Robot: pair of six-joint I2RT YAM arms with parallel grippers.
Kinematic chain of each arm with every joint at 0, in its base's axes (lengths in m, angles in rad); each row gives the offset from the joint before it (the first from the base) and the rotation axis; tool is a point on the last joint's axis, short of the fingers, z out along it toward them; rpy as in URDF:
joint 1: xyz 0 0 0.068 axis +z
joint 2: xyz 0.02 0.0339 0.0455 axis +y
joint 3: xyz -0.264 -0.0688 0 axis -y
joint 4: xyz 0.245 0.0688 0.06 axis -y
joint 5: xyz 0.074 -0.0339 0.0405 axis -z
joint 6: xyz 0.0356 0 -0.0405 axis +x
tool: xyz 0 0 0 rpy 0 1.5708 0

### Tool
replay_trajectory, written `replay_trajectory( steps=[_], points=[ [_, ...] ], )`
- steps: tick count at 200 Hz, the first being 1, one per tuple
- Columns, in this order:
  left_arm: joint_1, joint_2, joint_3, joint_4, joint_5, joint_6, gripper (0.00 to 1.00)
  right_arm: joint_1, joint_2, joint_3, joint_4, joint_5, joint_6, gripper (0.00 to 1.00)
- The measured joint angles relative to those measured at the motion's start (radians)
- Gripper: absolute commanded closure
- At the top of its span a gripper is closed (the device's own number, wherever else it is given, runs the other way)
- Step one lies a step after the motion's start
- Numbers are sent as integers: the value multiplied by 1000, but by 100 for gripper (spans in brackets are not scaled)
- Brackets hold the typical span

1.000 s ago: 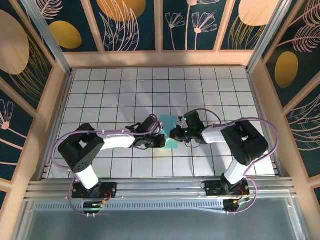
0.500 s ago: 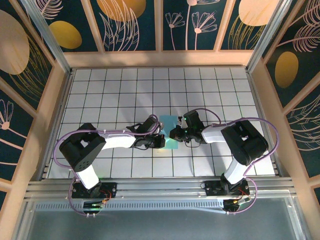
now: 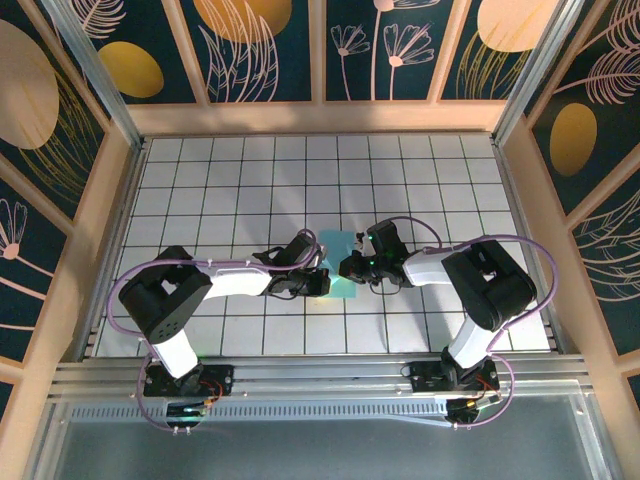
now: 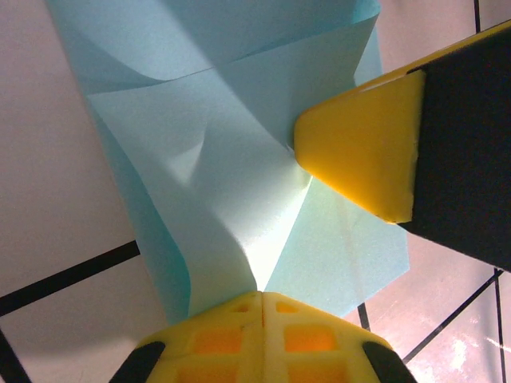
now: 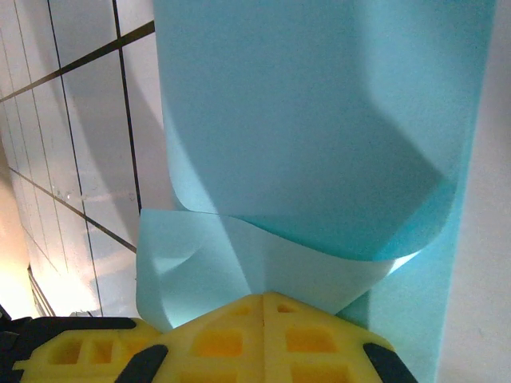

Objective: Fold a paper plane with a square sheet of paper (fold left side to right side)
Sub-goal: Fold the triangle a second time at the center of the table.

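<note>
White tiled surface (image 3: 250,180) spreads under patterned walls in the top view. The square sheet of paper (image 3: 338,262) lies partly folded on the tiles, with my left fingers (image 3: 318,282) at its near left edge and my right fingers (image 3: 350,266) at its right edge; both arms cover much of it, so I cannot make out its full outline. From my left wrist, the sheet (image 4: 223,199) shows soft creases and a raised ridge running into the seam of my left fingers (image 4: 261,299), which are pressed together on it; the right fingers' yellow tip (image 4: 359,152) touches the sheet's right side. From my right wrist, a flap of the sheet (image 5: 303,120) curls toward my right fingers (image 5: 263,299), which are together; whether a layer is caught between them I cannot tell. I judge the paper very light, limp and easily torn or dented, best pinched at an edge or corner.
</note>
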Motion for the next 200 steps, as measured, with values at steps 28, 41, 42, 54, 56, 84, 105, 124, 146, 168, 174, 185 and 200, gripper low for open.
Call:
replay_trajectory(
  steps=[28, 41, 42, 54, 56, 84, 105, 124, 146, 168, 174, 185, 200],
  points=[
    [0, 5, 0, 1, -1, 0, 100, 0, 0, 2, -2, 0, 0, 100],
    [0, 5, 0, 2, -2, 0, 100, 1, 0, 2, -3, 0, -3, 100],
    [0, 5, 0, 2, -2, 0, 100, 1, 0, 2, -3, 0, -3, 100],
    [0, 5, 0, 2, -2, 0, 100, 1, 0, 3, -4, 0, -5, 100],
    [0, 5, 0, 2, -2, 0, 100, 1, 0, 3, -5, 0, -5, 100],
    [0, 5, -11, 18, -2, -1, 100, 1, 0, 13, -21, 0, -11, 100],
    [0, 5, -23, 42, 2, -8, 100, 0, 0, 30, -41, 0, -23, 100],
    [2, 5, -33, 64, 3, -15, 100, 0, -2, 59, -62, 3, -34, 100],
    [2, 5, -38, 78, 3, -20, 100, 0, -39, 83, -87, 24, -53, 100],
    [2, 5, -40, 84, 6, -23, 100, 0, -91, 86, -105, 44, -67, 100],
    [2, 5, -40, 84, 7, -23, 100, 0, -100, 85, -106, 46, -69, 100],
    [2, 5, -41, 85, 10, -23, 100, 1, -113, 79, -103, 50, -71, 100],
    [3, 5, -41, 86, 10, -23, 100, 9, -121, 58, -94, 52, -69, 100]
  ],
)
